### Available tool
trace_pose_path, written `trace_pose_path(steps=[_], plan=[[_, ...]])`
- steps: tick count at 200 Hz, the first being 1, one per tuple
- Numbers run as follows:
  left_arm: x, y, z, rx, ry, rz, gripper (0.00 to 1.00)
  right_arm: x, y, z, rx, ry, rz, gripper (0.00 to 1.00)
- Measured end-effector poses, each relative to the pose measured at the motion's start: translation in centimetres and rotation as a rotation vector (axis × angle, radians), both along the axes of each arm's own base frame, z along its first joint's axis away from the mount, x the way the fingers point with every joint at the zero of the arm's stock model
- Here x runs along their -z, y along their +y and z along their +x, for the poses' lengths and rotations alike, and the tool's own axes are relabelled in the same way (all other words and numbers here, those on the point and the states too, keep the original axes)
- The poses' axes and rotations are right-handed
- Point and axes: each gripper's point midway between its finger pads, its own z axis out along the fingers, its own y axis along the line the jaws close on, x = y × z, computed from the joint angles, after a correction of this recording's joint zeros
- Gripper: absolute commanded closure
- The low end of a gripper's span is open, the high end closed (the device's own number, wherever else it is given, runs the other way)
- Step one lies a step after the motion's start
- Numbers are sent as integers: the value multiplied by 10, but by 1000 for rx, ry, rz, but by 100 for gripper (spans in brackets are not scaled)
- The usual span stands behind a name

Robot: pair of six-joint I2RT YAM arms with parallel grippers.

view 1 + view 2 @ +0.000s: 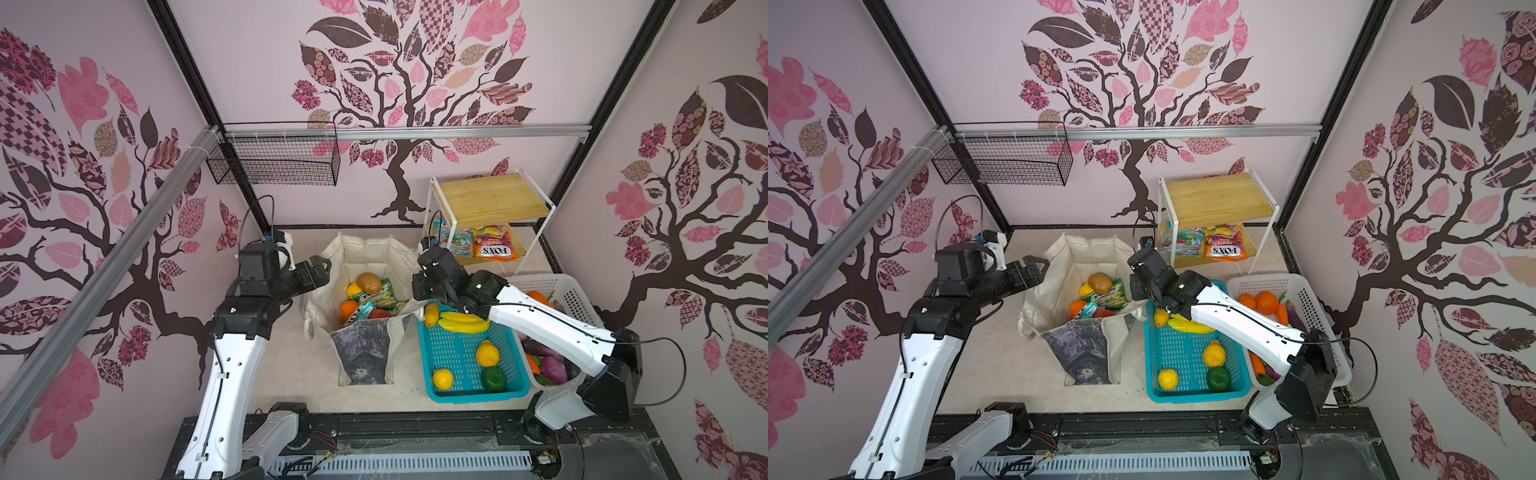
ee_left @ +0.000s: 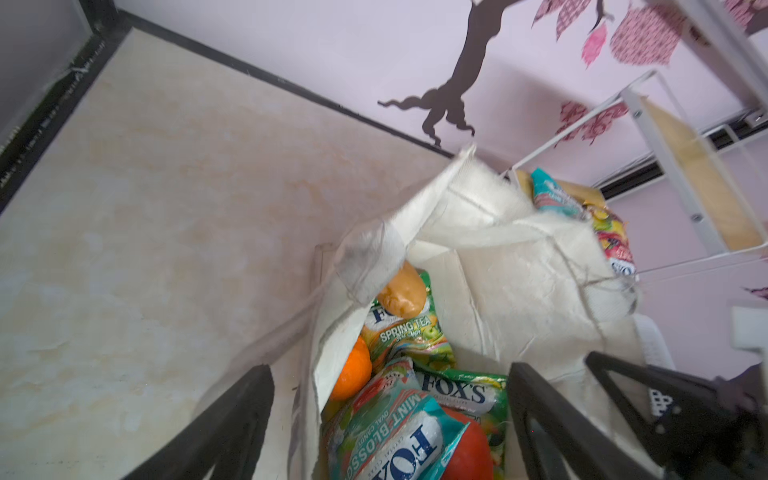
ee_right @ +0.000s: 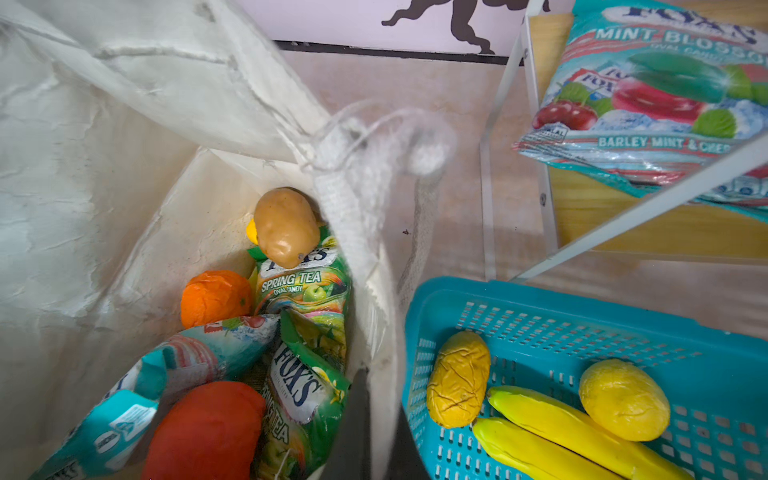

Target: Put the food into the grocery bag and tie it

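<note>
The left claw (image 1: 321, 271) is spread wide at the left rim of the large cream canvas grocery bag (image 1: 365, 253). The right claw (image 1: 417, 287) pinches the bag's right rim. The bag stands open mid-bench (image 1: 291, 374), holding plastic toy fruit (image 1: 368, 282) and glossy snack packets (image 1: 384, 293). Yellow plastic bananas (image 1: 463, 323) lie in the teal plastic basket (image 1: 478, 392) beside it.

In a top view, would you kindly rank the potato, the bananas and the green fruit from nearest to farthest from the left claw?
1. Potato, in the grocery bag, beside the left claw.
2. Bananas, far end of the teal basket.
3. Green fruit, basket's near right corner.
</note>
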Motion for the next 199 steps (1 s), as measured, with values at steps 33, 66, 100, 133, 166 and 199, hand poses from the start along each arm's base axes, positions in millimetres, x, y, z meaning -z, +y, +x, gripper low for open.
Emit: trace_pose_path(steps=[33, 66, 100, 133, 166, 199], plan=[[-34, 26, -7, -105, -83, -26, 22, 18, -17, 3, 39, 26, -23, 100], [-12, 29, -24, -148, -56, -59, 41, 24, -22, 0, 56, 32, 2, 100], [47, 48, -41, -241, 66, -58, 63, 27, -24, -2, 64, 31, 25, 100], [94, 58, -48, -275, 159, -100, 55, 25, -25, -7, 55, 25, 51, 100], [146, 42, -47, -212, 242, -180, 47, 26, -24, -9, 46, 23, 66, 100], [169, 34, -50, -210, 282, -244, 33, 24, -19, -9, 27, 26, 89, 100]])
